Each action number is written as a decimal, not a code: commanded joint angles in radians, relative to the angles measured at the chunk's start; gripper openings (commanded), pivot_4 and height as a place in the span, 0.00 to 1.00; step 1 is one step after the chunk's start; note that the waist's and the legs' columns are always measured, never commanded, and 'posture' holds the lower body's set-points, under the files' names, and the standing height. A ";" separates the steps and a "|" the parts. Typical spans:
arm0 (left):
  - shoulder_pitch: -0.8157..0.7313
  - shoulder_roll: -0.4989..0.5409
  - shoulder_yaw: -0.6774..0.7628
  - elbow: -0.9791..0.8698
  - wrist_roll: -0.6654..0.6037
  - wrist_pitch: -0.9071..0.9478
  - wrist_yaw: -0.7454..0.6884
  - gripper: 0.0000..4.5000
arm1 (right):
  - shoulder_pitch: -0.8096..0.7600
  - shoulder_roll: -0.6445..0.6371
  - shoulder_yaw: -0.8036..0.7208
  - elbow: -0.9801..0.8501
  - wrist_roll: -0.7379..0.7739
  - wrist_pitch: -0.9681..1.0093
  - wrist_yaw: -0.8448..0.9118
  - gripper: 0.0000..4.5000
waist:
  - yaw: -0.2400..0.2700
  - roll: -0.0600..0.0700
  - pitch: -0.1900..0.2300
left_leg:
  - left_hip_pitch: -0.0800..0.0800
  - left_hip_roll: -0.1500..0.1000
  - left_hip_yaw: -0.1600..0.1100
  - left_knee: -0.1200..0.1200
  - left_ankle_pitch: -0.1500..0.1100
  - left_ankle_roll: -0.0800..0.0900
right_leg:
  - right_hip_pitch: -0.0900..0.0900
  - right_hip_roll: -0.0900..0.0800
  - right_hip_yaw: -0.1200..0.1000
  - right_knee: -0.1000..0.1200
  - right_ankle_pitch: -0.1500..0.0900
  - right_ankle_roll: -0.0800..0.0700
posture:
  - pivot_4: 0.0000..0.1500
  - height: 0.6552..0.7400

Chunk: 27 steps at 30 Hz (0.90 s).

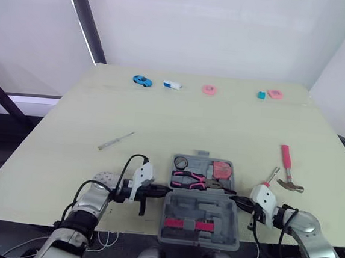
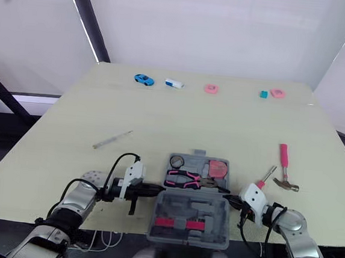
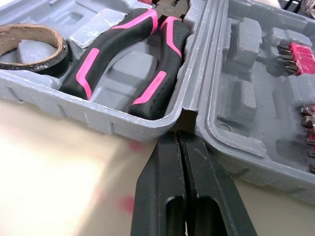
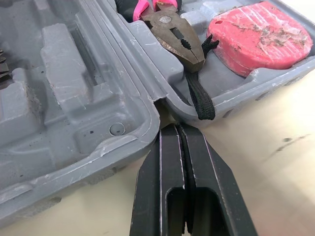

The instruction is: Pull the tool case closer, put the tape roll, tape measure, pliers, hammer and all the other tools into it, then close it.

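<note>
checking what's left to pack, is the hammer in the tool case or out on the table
Out. The hammer lies on the table, right of the open tool case, apart from it.

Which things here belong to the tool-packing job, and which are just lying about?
Job: tool case, pliers, tape roll, tape measure, hammer, slim screwdriver, small pink-handled tool.
Lying about: blue toy car, white-blue piece, pink ring, teal block, pink disc.
</note>
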 commanded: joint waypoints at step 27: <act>-0.129 -0.018 0.037 0.153 0.015 -0.089 0.019 0.02 | -0.151 0.087 0.008 0.109 -0.036 -0.063 -0.044 0.00 | -0.003 0.000 0.001 | 0.000 0.000 0.000 0.000 0.000 0.000 | 0.000 0.001 0.000 0.000 0.000 0.000 | 1.00 1.00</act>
